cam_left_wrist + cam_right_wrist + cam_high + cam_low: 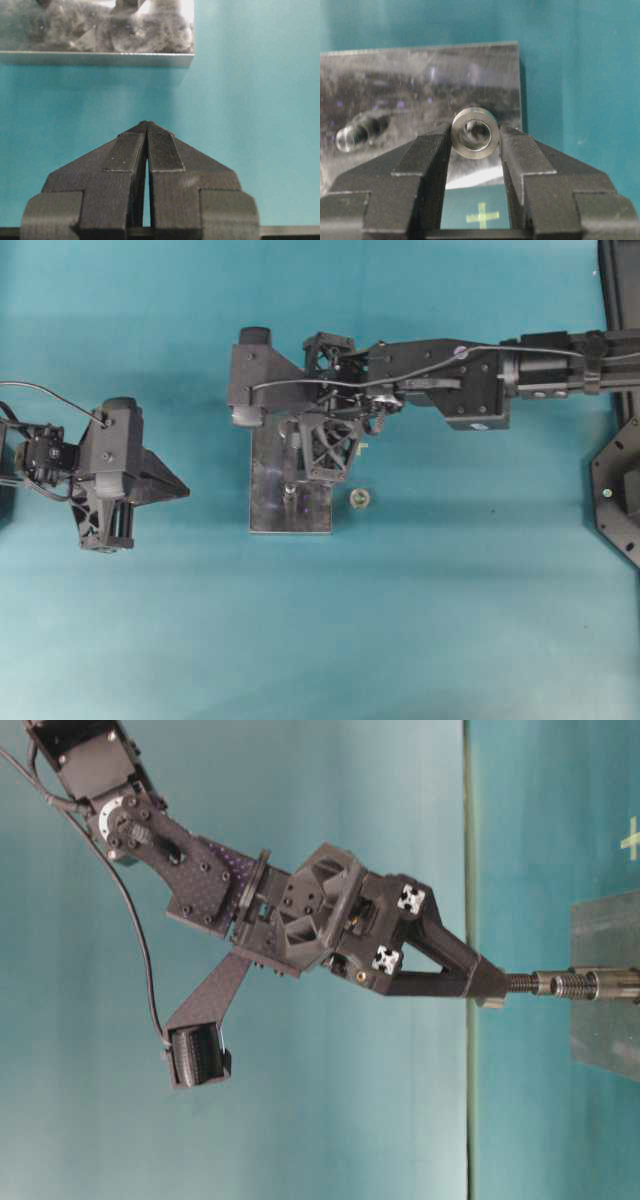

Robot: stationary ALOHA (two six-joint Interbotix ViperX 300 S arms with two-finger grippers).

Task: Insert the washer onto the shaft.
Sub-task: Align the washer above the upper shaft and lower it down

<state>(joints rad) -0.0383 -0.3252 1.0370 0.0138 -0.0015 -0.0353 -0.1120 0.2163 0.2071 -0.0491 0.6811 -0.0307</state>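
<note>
Risk: washer [475, 132] tilts or slips between pads if bore meets shaft [357, 134] off-axis; thin grip on rim, so jam or drop likely. Right gripper [475, 140] clamped on washer, ring pinched at fingertips above metal plate [420, 75]; shaft off to side in wrist view. Left gripper [146, 150] closed, empty, apart from plate.

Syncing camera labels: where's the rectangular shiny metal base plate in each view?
Overhead: rectangular shiny metal base plate at centre, partly under the right arm.
Table-level: flat on the table, beneath the right gripper.
Left wrist: upper left, beyond the left gripper.
Right wrist: upper middle, behind the gripped steel washer.
Shared landmark: the threaded shaft standing on the plate.
</note>
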